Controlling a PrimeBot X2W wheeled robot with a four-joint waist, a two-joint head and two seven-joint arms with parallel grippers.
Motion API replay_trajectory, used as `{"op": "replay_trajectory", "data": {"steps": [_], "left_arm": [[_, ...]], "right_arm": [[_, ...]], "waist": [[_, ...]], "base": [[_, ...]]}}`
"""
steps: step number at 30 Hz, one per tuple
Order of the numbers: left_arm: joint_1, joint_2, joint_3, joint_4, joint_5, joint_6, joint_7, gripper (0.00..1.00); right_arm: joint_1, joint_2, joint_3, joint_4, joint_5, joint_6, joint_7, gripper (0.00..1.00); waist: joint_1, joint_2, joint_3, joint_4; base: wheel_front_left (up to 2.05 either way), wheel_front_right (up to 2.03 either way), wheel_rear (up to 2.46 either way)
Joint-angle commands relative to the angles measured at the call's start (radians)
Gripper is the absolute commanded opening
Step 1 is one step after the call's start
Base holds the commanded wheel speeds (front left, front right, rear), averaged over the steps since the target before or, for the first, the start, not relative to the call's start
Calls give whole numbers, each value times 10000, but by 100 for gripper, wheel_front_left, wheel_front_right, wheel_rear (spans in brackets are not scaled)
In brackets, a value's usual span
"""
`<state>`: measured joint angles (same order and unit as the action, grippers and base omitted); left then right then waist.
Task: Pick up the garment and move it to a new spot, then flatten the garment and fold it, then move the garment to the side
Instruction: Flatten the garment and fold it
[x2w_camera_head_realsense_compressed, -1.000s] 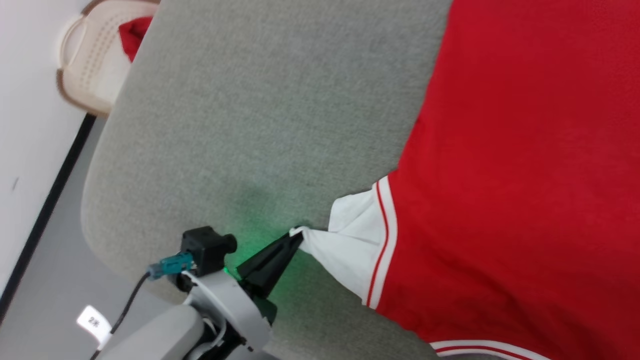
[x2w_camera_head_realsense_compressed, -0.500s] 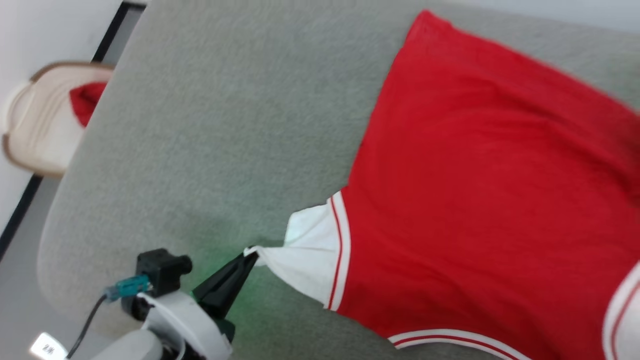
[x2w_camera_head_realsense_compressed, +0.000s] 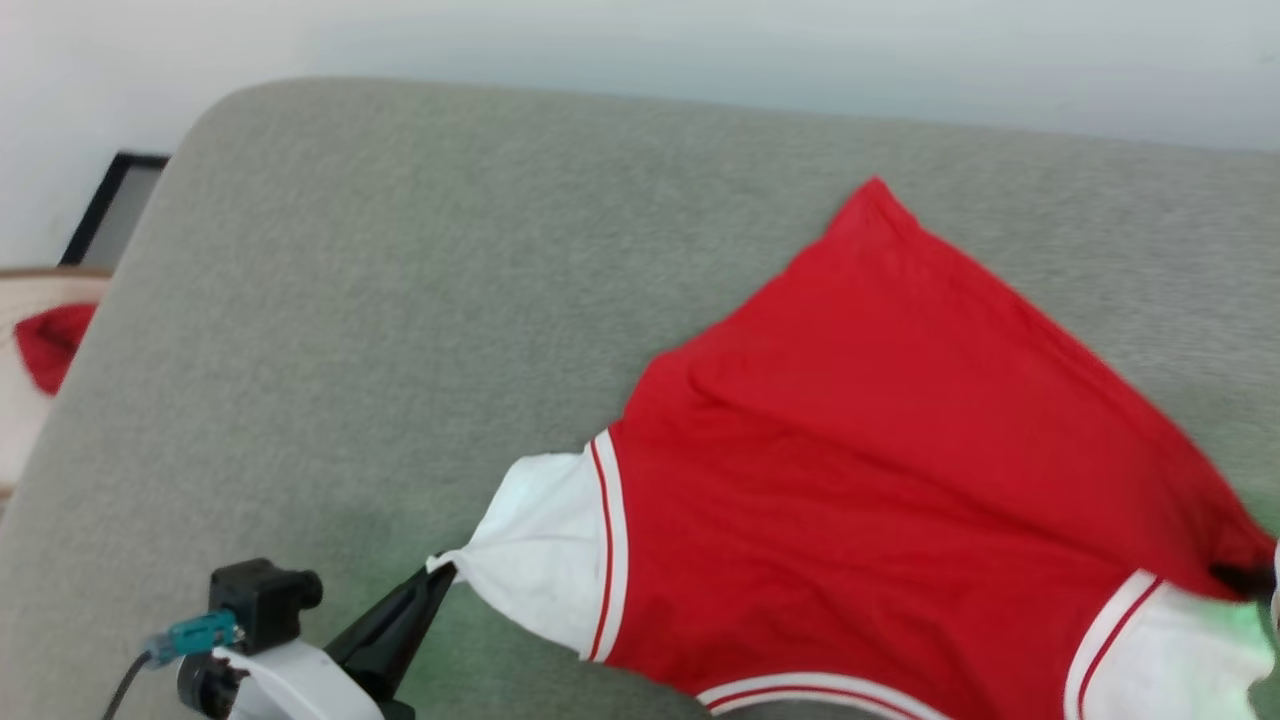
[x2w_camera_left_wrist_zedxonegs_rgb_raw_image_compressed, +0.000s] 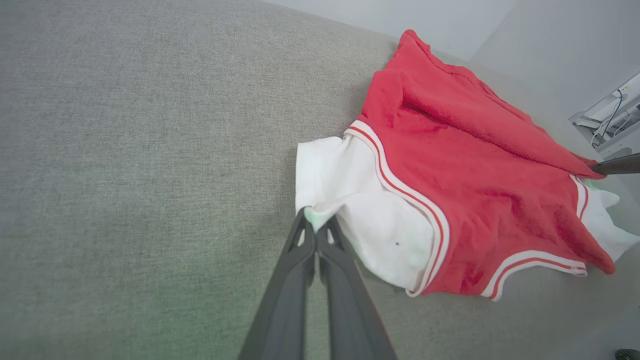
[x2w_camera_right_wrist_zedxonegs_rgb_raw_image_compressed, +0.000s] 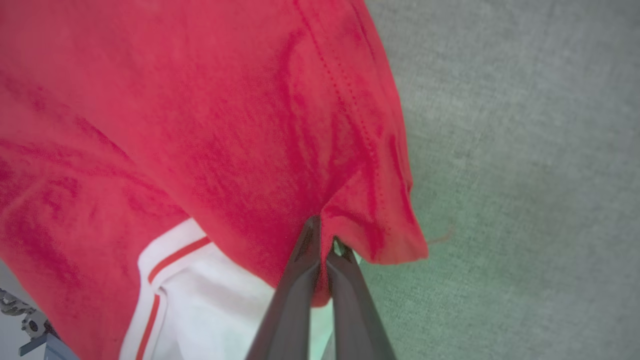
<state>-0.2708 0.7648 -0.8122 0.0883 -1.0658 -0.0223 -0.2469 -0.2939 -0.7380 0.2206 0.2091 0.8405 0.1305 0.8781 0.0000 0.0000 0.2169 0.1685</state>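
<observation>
My left gripper (x2w_camera_left_wrist_zedxonegs_rgb_raw_image_compressed: 314, 226) is pressed shut on the tip of a white sleeve (x2w_camera_head_realsense_compressed: 540, 550), and my right gripper (x2w_camera_right_wrist_zedxonegs_rgb_raw_image_compressed: 324, 235) pinches a red fold by the other sleeve. The garment (x2w_camera_head_realsense_compressed: 860, 430) lies plain side up on the grey desk (x2w_camera_head_realsense_compressed: 380, 280), stretched between them. Both bites look thin, so a hard pull could slip one free or bunch the cloth.

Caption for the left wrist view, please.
The left gripper pinches the white sleeve of the garment on the grey surface.
</observation>
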Motion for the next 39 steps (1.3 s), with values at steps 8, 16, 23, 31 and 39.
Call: {"op": "replay_trajectory", "data": {"steps": [8, 16, 23, 31, 39], "left_arm": [[578, 212, 274, -310, -230, 308, -90, 0], [701, 286, 338, -373, -266, 302, -103, 0], [755, 324, 384, -402, -282, 354, -115, 0], [1010, 366, 474, -509, -319, 460, -144, 0], [1160, 293, 506, -660, -289, 506, -143, 0]], "right_arm": [[2393, 1107, -1306, -955, -634, 4, -328, 0], [2822, 1669, -1668, -1294, -1220, 4, -302, 0], [2454, 1648, -1691, -1610, -1548, 4, -29, 100], [1977, 1583, -2119, -2520, -1723, 4, 1481, 100], [963, 1479, -2162, -4125, -1998, 4, 2295, 100]], "waist": [[0, 0, -669, -901], [0, 0, -742, -1073], [0, 0, -790, -1198], [0, 0, -931, -1394], [0, 0, -1049, -1348]], "base": [[0, 0, 0], [0, 0, 0], [0, 0, 0], [0, 0, 0], [0, 0, 0]]}}
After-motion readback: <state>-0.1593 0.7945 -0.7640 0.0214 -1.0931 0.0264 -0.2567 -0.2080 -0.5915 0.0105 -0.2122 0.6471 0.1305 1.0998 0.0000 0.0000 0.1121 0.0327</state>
